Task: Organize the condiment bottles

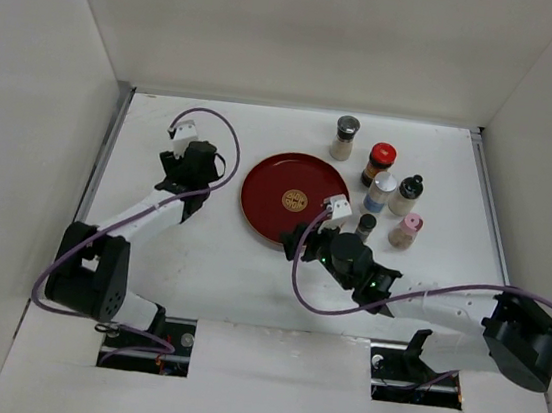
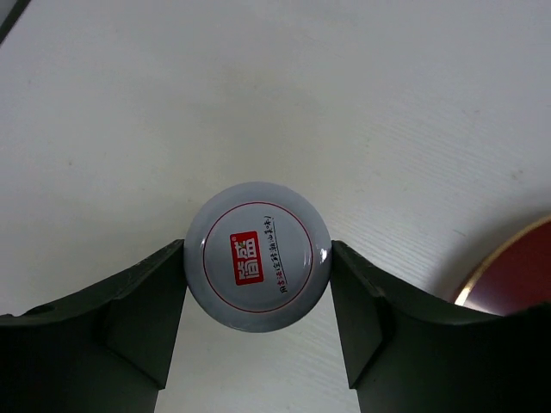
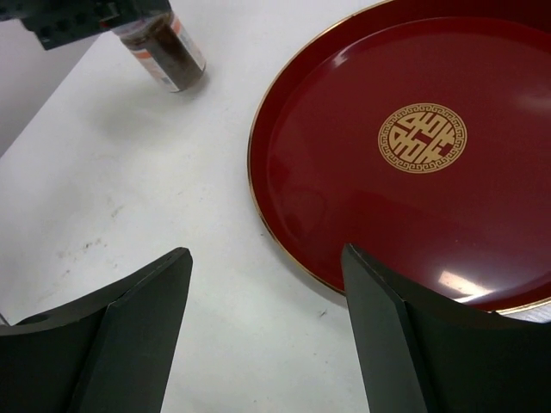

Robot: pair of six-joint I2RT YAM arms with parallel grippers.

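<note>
White-cap jar (image 2: pixel 257 255), round shiny lid w/ red mark, brown stuff inside, is left of the smooth red plate (image 1: pixel 295 197). Left hand (image 2: pixel 258 267) pinches it. Six other bottles (image 1: pixel 380 192) bunch up right of plate on white worktop (image 1: pixel 219 260). Plate's bare, so prob. early. Right hand (image 3: pixel 265 254) wide, empty.

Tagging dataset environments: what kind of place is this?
Probably a lab test booth, not a kitchen: plain white walls box in a white table, left arm and right arm are bolted at its near edge, and condiment bottles and a red plate look staged.
</note>
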